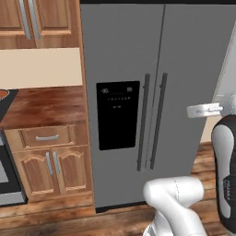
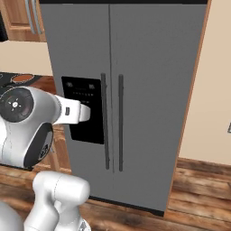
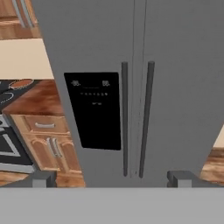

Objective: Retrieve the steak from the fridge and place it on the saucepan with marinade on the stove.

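The grey fridge (image 1: 124, 55) stands straight ahead with both doors closed, so the steak is hidden. Two long dark handles (image 3: 124, 118) run down the middle where the doors meet. My gripper (image 3: 111, 178) faces those handles from a short distance and is open, its fingertips (image 3: 43, 178) wide apart with nothing between them. Far to the left, the saucepan (image 2: 22, 78) with reddish-brown marinade (image 3: 22, 83) sits on the black stove (image 3: 6, 98).
A black dispenser panel (image 1: 117, 115) is set into the fridge's left door. Left of the fridge are a wooden counter (image 1: 46, 103) with a drawer and cabinet doors (image 1: 50, 163), and upper cabinets (image 1: 37, 20). A beige wall (image 2: 212, 113) borders the fridge on the right.
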